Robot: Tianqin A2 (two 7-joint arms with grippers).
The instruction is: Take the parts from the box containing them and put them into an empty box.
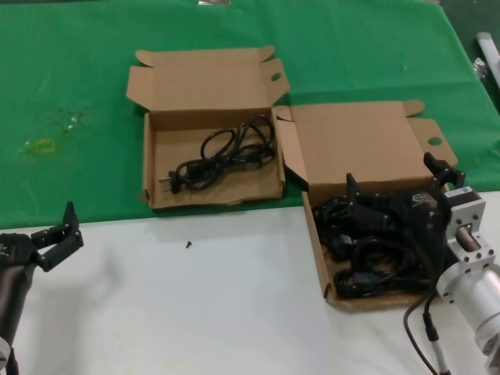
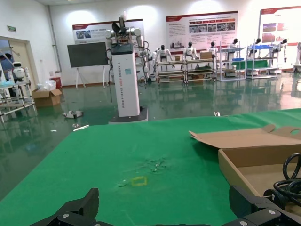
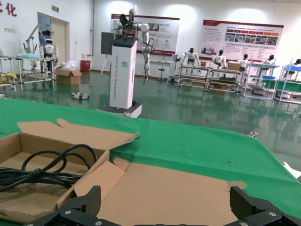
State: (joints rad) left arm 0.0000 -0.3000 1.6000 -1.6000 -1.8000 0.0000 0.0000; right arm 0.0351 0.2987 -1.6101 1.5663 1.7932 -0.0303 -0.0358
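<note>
Nearest in the head view, the left gripper point(image 1: 69, 231) hangs over the bare white tabletop point(image 1: 195, 312) at the robot's left, its fingers spread and holding nothing. It is well apart from both boxes. A small dark speck point(image 1: 188, 244) lies on the white surface between it and the boxes.

On the robot's right, the right gripper point(image 1: 400, 187) is over the full box point(image 1: 322, 266), which sits at the edge where white surface meets green cloth point(image 1: 78, 117). Its fingers are spread wide, one black fingertip point(image 1: 353, 186) standing above the pile of black cables point(image 1: 367, 258) and the other near the far right corner of the box. The cables lie below and between the fingers; whether any pad touches them cannot be told. In the right wrist view both fingertips point(image 3: 89, 200) show far apart with the box's raised lid point(image 3: 174, 188) between them.

Farther back and to the left, the other box point(image 1: 156, 195) rests on the green cloth with its lid point(image 1: 207, 78) folded open. One coiled black cable point(image 1: 223, 152) lies inside it. The two boxes stand just beside each other, flaps nearly touching.

Beyond the table, the wrist views show a glossy green hall floor point(image 2: 188, 101), a white robot pedestal point(image 2: 127, 80), shelving and posters along the far wall.
</note>
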